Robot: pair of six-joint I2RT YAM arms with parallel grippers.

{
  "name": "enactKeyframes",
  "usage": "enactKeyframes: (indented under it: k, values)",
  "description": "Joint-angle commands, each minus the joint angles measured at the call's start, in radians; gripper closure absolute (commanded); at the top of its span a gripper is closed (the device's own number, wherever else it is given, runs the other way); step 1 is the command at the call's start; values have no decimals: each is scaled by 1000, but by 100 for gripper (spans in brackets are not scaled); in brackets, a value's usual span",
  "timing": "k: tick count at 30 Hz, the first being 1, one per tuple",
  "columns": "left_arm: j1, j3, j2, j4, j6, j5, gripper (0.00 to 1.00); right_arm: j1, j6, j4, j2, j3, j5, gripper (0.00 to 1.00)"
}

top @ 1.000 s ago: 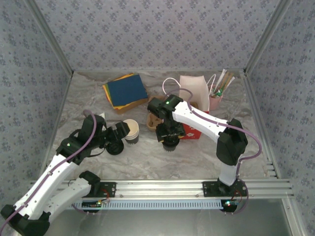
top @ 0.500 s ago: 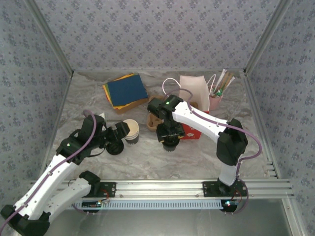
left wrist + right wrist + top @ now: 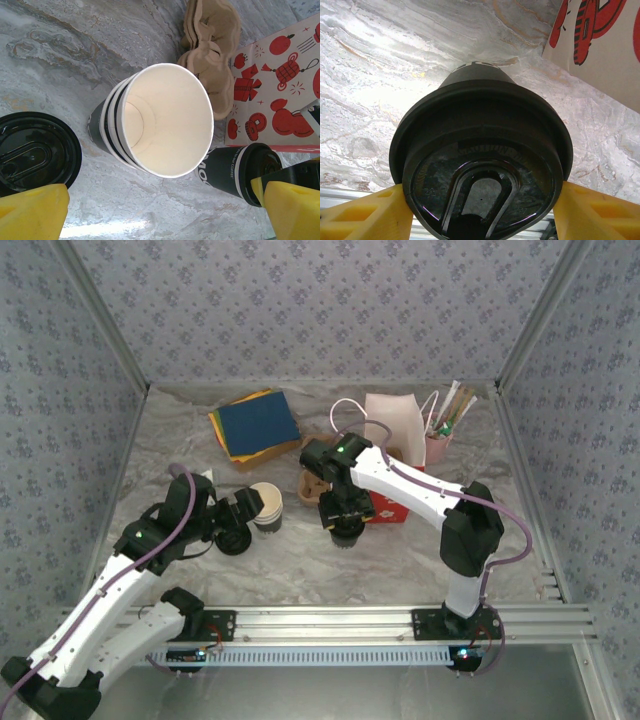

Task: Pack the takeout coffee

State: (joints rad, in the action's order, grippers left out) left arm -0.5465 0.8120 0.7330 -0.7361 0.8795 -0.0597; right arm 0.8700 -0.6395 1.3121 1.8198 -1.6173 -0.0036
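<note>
Takeout coffee (image 3: 345,530) still in the same place.

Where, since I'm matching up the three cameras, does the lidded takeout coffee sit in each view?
Top external: takeout coffee at centre, under the right gripper, left of the red-printed bag.
Left wrist: takeout coffee at lower right, below the red-printed bag.
Right wrist: takeout coffee at centre, lid facing the camera, between yellow fingers; red-printed bag at upper right.
Shared landmark: the red-printed bag.
</note>
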Motion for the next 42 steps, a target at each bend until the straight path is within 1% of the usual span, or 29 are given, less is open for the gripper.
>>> enactKeyframes:
  k: [1,4,21,42]
  values:
    - [-9,7,-15,7,-15,-5,0,5,-6,21,-1,-3,25,31]
    - [-9,7,-17,8,-14,-5,0,6,-6,24,-2,-6,24,33]
    - [-9,44,2,1,-33,-3,0,33,-6,95,-17,-107,49,31]
    - [-12,80,40,36,-59,-31,0,65,3,308,-32,-374,82,31]
